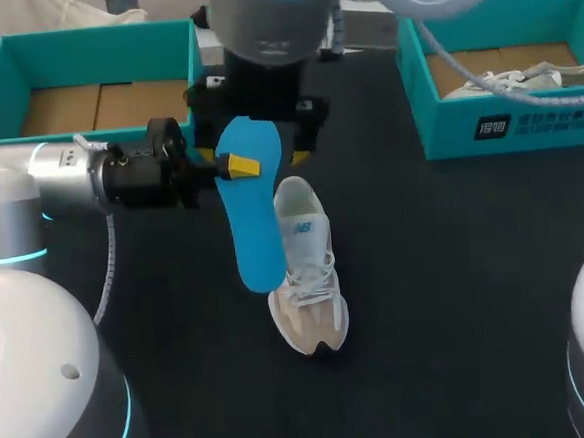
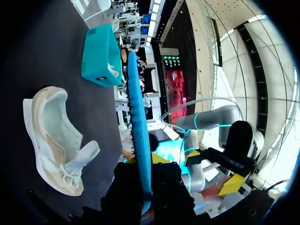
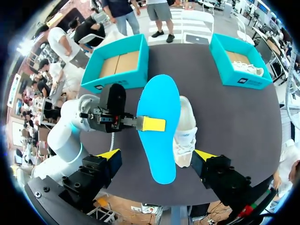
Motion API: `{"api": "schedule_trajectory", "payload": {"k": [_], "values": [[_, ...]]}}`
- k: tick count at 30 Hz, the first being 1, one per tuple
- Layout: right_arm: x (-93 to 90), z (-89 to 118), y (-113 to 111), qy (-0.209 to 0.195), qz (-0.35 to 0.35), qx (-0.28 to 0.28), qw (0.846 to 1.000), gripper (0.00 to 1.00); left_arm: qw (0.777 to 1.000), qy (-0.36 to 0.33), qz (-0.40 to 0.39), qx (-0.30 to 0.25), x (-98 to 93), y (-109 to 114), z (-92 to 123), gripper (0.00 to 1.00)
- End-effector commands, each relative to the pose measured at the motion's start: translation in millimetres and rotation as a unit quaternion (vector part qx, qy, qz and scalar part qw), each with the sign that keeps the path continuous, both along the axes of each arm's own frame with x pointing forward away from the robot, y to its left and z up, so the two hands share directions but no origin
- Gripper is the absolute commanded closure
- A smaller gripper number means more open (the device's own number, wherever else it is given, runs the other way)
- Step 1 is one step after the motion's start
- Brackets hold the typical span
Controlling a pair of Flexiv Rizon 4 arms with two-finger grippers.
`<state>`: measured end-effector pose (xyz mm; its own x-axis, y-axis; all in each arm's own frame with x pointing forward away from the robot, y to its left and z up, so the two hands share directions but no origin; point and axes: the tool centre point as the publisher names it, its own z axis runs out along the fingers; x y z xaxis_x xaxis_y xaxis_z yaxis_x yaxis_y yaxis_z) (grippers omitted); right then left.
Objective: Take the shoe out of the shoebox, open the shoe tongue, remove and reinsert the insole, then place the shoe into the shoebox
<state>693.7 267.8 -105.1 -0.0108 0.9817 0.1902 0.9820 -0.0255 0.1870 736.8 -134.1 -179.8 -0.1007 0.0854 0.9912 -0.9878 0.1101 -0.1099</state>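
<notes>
Gripping the blue insole (image 1: 253,232) at mid-length, the left hand (image 1: 234,167) has its two fingers closed on the insole's opposite faces and holds it above the worktop (image 1: 456,268), with a teal shoebox (image 1: 89,38) behind that hand. Just beyond the fingertips and below the insole, the white-and-beige shoe (image 1: 309,288) stands on the worktop, ungripped. The right hand (image 3: 157,157) hangs over the insole with its fingers spread wide, touching nothing; a second shoebox (image 1: 445,118) with another shoe (image 1: 523,78) sits well off to its side.

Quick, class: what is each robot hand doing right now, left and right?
Left hand: closed on the blue insole.
Right hand: open, holding nothing.
</notes>
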Motion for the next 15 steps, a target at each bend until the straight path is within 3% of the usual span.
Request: {"api": "schedule_trajectory", "payload": {"k": [1,15], "values": [[7.0,-10,-36,0.015,0.035,0.148,0.988,0.0,1.0,0.0,0.0,-0.001,-0.1,0,-1,1.0],[21.3,-18,-61,-0.002,0.054,0.279,0.959,0.0,1.0,0.0,0.0,-0.001,-0.1,0,-1,1.0]]}}
